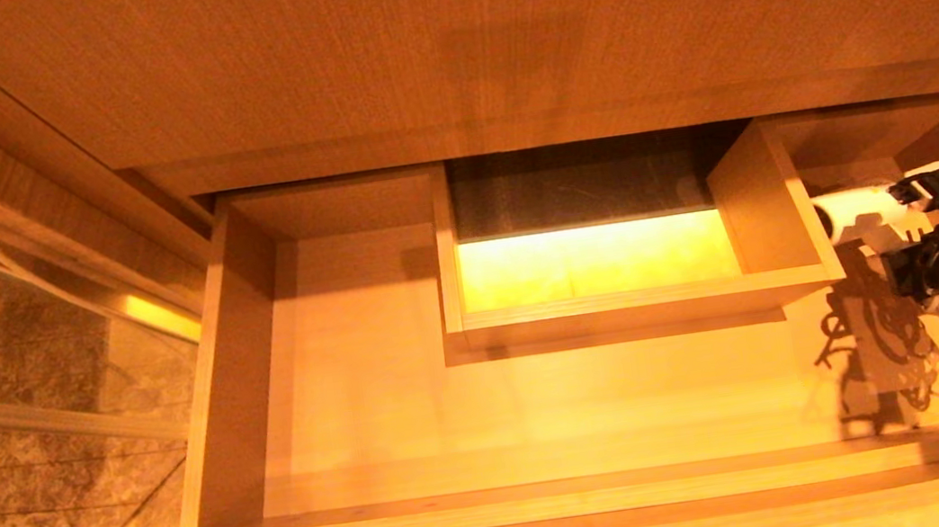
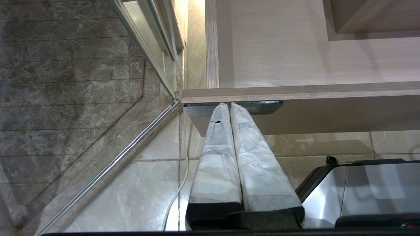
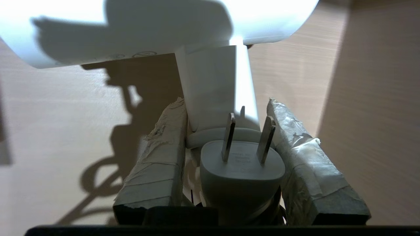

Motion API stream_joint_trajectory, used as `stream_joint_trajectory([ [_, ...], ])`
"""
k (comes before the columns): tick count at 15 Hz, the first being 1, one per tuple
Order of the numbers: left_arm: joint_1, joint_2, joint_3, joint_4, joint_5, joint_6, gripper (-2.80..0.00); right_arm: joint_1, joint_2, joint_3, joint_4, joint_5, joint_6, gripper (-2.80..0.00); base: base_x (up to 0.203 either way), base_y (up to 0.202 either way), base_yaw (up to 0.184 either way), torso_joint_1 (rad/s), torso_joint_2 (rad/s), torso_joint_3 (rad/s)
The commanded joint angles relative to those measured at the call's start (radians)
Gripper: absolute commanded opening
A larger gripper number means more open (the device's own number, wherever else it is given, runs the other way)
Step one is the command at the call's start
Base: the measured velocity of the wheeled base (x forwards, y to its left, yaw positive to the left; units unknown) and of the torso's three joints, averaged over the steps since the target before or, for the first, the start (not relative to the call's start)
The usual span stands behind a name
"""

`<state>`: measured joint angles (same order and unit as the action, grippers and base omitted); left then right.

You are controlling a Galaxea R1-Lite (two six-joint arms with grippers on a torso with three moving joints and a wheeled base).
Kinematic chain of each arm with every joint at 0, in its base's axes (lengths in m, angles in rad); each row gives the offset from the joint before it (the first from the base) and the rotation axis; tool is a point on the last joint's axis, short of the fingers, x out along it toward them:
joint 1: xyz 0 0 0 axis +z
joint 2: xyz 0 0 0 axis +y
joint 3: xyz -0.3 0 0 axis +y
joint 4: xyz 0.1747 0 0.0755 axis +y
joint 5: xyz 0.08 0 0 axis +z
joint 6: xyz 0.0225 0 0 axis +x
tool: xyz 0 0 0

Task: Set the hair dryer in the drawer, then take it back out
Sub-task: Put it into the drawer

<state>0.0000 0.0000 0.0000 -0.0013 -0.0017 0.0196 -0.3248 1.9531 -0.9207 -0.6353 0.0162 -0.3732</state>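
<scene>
Drawer (image 1: 381, 420): pulled open, boxed cut-out at its middle.
Hair dryer (image 1: 858, 214): white, over the drawer's right end, cord dangling.
Right gripper (image 3: 226, 131): jaws clamped on the hair dryer's handle.
Left gripper (image 2: 229, 106): jaws pressed together, below the drawer front.

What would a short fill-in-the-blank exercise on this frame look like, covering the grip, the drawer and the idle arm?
1. The right gripper is shut on the white hair dryer's ____.
2. A two-pronged ____ sits between the right gripper's fingers.
3. The drawer stands ____.
4. The left gripper, parked below the drawer front, has its fingers ____.

Missing words: handle; plug; open; shut
</scene>
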Motion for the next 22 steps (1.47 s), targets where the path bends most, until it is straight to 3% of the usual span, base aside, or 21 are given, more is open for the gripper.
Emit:
stream_joint_trajectory([
  [1,0.0,0.0,0.002,0.0,0.0,-0.001,-2.8,0.009,0.069,-0.027,-0.008,-0.003,-0.005,-2.8,0.0,0.0,0.0,0.0,0.0,0.0],
  [8,0.0,0.0,0.002,0.0,0.0,0.0,-2.8,0.016,0.107,-0.046,-0.023,-0.001,-0.01,-2.8,0.0,0.0,0.0,0.0,0.0,0.0],
  [9,0.0,0.0,0.002,0.0,0.0,0.0,-2.8,0.016,0.1,-0.046,-0.019,-0.001,-0.01,0.0,0.0,0.0,0.0,0.0,0.0,0.0],
  [15,0.0,0.0,0.002,0.0,0.0,-0.001,-2.8,0.015,-0.024,-0.024,0.013,0.001,-0.022,0.0,0.0,0.0,0.0,0.0,0.0,0.0],
  [22,0.0,0.0,0.002,0.0,0.0,0.0,-2.8,0.009,-0.349,0.067,0.251,-0.004,-0.026,0.0,0.0,0.0,0.0,0.0,0.0,0.0],
])
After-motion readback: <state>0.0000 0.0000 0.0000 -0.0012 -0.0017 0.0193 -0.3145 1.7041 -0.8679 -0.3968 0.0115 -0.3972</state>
